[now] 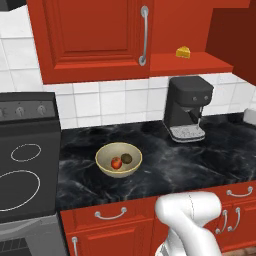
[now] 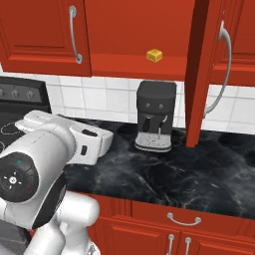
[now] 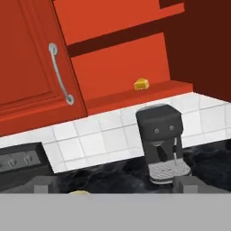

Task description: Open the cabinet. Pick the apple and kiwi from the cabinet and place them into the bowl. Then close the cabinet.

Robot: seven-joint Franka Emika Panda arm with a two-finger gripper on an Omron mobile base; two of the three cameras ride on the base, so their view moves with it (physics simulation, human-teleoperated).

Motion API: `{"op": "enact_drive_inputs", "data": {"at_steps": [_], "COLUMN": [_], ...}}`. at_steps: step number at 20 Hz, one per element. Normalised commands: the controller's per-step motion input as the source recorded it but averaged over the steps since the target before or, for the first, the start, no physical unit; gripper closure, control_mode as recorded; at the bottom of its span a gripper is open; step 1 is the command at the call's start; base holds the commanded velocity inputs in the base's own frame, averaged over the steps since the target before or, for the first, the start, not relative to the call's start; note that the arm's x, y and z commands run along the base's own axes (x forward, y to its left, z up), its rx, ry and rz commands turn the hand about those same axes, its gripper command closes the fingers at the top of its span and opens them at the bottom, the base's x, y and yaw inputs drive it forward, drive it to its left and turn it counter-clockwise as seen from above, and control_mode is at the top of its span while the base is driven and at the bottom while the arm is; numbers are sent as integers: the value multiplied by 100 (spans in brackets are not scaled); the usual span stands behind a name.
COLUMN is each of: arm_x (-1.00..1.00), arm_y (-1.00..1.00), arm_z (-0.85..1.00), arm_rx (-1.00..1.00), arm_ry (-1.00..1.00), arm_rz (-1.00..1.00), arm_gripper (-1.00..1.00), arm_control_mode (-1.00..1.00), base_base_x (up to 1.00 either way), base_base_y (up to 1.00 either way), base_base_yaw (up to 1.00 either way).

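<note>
The red cabinet (image 1: 95,35) has its left door shut and its right door (image 2: 198,74) swung open. On the black counter below sits the tan bowl (image 1: 105,156), holding the red apple (image 1: 116,162) and the dark kiwi (image 1: 127,158) side by side. In the hand view my gripper (image 3: 118,184) is open and empty, its fingertips (image 3: 45,184) spread wide, facing the open cabinet shelf (image 3: 135,97) from below and some way off. A sliver of the bowl's rim (image 3: 80,193) shows low in that view.
A yellow cheese wedge (image 1: 183,52) lies on the open shelf. A dark coffee machine (image 1: 187,107) stands on the counter under it. A stove (image 1: 25,165) is at the left. The open door's long handle (image 2: 224,69) juts out at the right.
</note>
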Motion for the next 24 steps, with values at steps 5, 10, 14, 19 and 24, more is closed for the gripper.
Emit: {"op": "enact_drive_inputs", "data": {"at_steps": [5,10,14,19,24], "arm_x": [-79,-32,-4,-9,-2], "arm_y": [-52,-52,-53,-66,-75], "arm_z": [58,45,18,11,-1], "arm_rx": [-5,-11,-17,-14,-8], "arm_ry": [-16,-1,7,8,11], "arm_rz": [-2,-4,-3,-2,-2], "arm_gripper": [-100,-100,-100,-100,-100], "arm_control_mode": [-100,-100,-100,-100,-100], "base_base_x": [0,0,0,0,0], "base_base_y": [0,0,0,0,0], "base_base_yaw": [0,0,0,0,0]}}
